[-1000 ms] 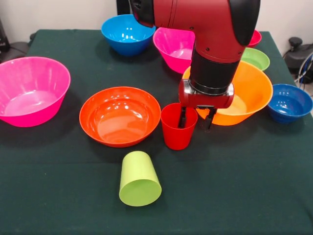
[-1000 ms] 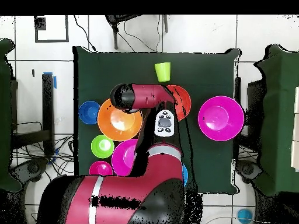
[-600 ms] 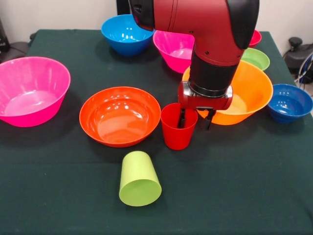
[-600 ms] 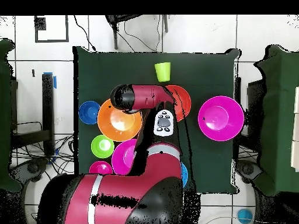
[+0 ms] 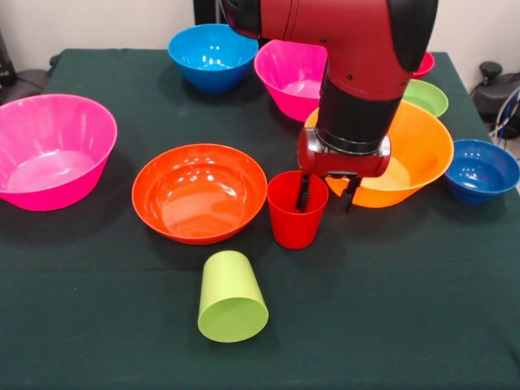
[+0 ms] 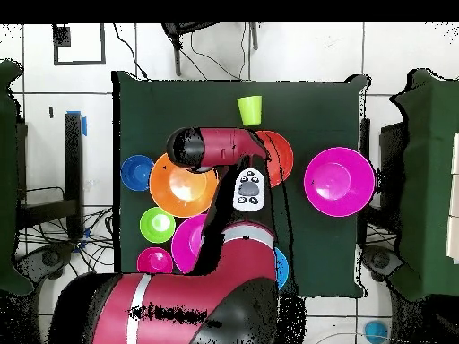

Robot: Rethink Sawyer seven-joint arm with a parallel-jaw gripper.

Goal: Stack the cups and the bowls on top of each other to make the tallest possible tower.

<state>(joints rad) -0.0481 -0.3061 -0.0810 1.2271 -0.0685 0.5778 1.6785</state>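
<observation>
Nothing stacked yet, as far as either view shows: every bowl and cup sits alone on the green-covered table (image 5: 97,341), so the whole tower remains to be built. Largest first: one big pink bowl (image 5: 50,150) at the left edge of the front view, well apart from the rest; a second big pink bowl (image 5: 294,77) at the far side, partly behind the arm; the big orange bowl (image 5: 422,150) just behind the gripper, judged the likely base for being the widest. Next the red-orange bowl (image 5: 199,191) near the middle, upright and empty, and the light blue bowl (image 5: 211,55) at the far edge. Smaller still: a dark blue bowl (image 5: 481,169) at the right, a green bowl (image 5: 426,96) behind the orange one, and a sliver of a magenta-red bowl (image 5: 424,63) beyond that. Then the cups: the lime green cup (image 5: 231,296) lying on its side at the near edge with its open mouth facing the front camera, and the red cup (image 5: 296,209) upright between the red-orange and orange bowls. Gripper (image 5: 327,195) lowered over the red cup's far rim, one finger (image 5: 303,195) down inside the cup and the other outside the wall, seemingly straddling it; the gripper is wide open, not yet gripping the cup. Left to do: lift this cup and nest everything, probably into the orange bowl.
</observation>
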